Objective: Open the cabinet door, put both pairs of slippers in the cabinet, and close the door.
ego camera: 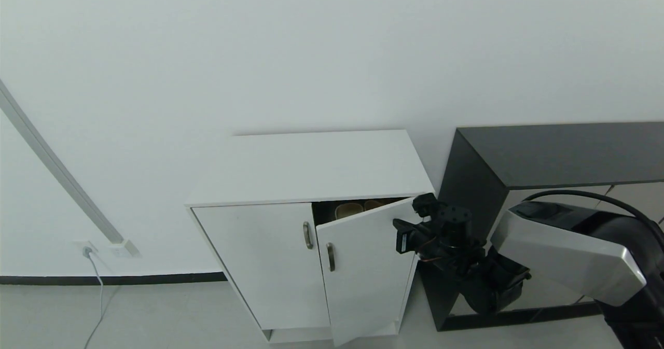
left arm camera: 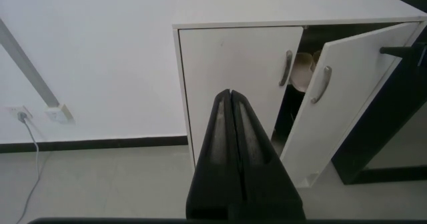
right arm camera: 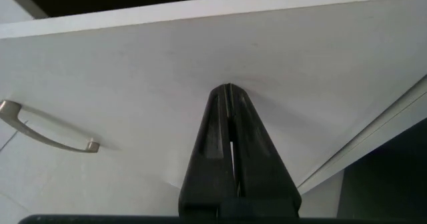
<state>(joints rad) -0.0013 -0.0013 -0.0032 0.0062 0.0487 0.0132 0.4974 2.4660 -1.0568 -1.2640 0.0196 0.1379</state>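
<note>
A white cabinet [ego camera: 311, 167] stands against the wall. Its left door [ego camera: 259, 261] is closed and its right door [ego camera: 363, 271] hangs partly open. In the dark gap above the open door I see beige slippers [ego camera: 348, 210] on a shelf inside, and a slipper [left arm camera: 303, 71] also shows between the doors in the left wrist view. My right gripper [ego camera: 407, 235] is shut, its tip [right arm camera: 229, 89] pressed on the outer face of the right door [right arm camera: 133, 71], away from the handle [right arm camera: 47, 127]. My left gripper [left arm camera: 231, 94] is shut and empty, held well back from the cabinet front [left arm camera: 233, 64].
A dark grey sideboard [ego camera: 544, 152] stands right beside the cabinet on the right. On the wall to the left are a slanted cable duct [ego camera: 52, 167] and a socket [ego camera: 87, 250] with a cable hanging to the pale floor [ego camera: 155, 318].
</note>
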